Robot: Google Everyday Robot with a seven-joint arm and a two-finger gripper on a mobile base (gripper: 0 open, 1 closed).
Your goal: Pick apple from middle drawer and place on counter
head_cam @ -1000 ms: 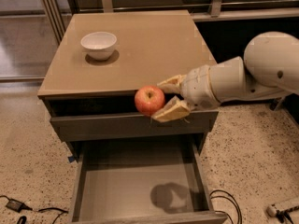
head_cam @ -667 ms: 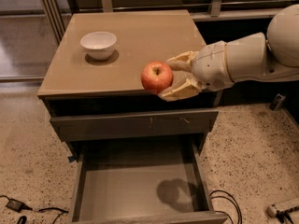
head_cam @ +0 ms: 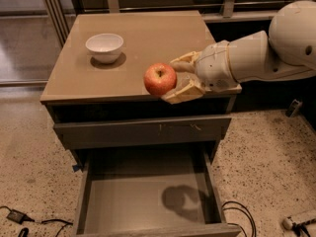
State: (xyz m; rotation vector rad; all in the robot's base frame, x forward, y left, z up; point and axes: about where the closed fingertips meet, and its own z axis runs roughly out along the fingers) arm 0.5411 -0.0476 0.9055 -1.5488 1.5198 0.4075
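Over the bench [head_cam: 148, 38] front edge — hand [head_cam: 170, 81] clamped on the apple [head_cam: 160, 79], stem up. Below, the middle drawer [head_cam: 133, 201] stands open; white bowl [head_cam: 104, 46] at bench's back left.

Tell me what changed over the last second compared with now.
The pincer, shut on the apple throughout, carried it upward from in front of the cabinet's front to over the front part of the counter; the arm rose with it. Nothing was newly grasped or let go. The bowl on the counter and the open, empty drawer stayed as they were.
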